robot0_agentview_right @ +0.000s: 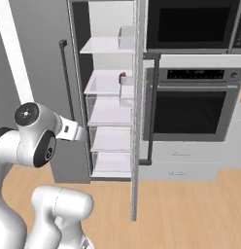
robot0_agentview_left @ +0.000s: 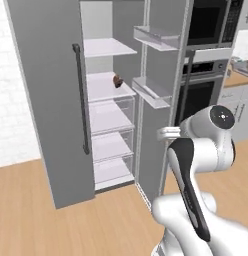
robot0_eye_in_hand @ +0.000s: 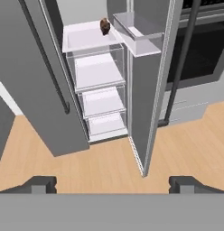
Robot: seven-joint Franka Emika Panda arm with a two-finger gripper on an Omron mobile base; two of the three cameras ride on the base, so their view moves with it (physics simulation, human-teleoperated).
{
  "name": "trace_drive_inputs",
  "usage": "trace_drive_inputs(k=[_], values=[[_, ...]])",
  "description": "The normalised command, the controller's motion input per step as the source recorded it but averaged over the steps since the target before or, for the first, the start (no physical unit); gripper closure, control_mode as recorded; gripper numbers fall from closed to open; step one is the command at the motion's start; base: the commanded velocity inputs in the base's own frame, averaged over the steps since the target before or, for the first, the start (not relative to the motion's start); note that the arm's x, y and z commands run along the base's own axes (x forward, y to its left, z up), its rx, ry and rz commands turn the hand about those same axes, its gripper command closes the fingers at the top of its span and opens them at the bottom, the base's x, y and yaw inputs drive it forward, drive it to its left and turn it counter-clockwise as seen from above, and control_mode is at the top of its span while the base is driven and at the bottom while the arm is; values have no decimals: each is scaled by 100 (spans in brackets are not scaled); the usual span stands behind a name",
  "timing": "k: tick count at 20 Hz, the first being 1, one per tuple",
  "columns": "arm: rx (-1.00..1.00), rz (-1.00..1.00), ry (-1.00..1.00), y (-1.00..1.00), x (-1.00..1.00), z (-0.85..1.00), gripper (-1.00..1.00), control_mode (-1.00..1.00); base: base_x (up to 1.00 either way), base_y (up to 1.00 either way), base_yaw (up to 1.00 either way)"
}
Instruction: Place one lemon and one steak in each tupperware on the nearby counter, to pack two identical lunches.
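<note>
Currently at fetch stage: tall grey fridge (robot0_agentview_left: 46,100), right door open, small reddish-brown steak (robot0_agentview_left: 117,81) on a white mid shelf (robot0_agentview_left: 103,90). Two-finger gripper (robot0_eye_in_hand: 112,182) w/ jaws wide apart, empty, well short of it. Next: reach in approx level w/ shelf, close on steak.

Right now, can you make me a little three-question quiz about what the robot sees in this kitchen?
1. True or false: the fridge door stands open.
2. Which shelf, counting from the top, holds the small brown thing? A) first B) second C) bottom drawer
3. Fill in: the hand is ____, with nothing between its fingers.

Key: 1 true. 2 B. 3 open.
</note>
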Motion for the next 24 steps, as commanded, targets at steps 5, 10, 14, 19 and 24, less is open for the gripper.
trace_drive_inputs(k=[5, 10, 14, 19, 24], values=[[0, 0, 0, 0, 0, 0, -100, 100, 58, 5, -22], [0, 0, 0, 0, 0, 0, -100, 100, 55, 52, -22], [0, 0, 0, 0, 0, 0, -100, 100, 33, 85, -18], [0, 0, 0, 0, 0, 0, -100, 100, 47, 25, -23], [0, 0, 0, 0, 0, 0, -100, 100, 55, 1, -22]])
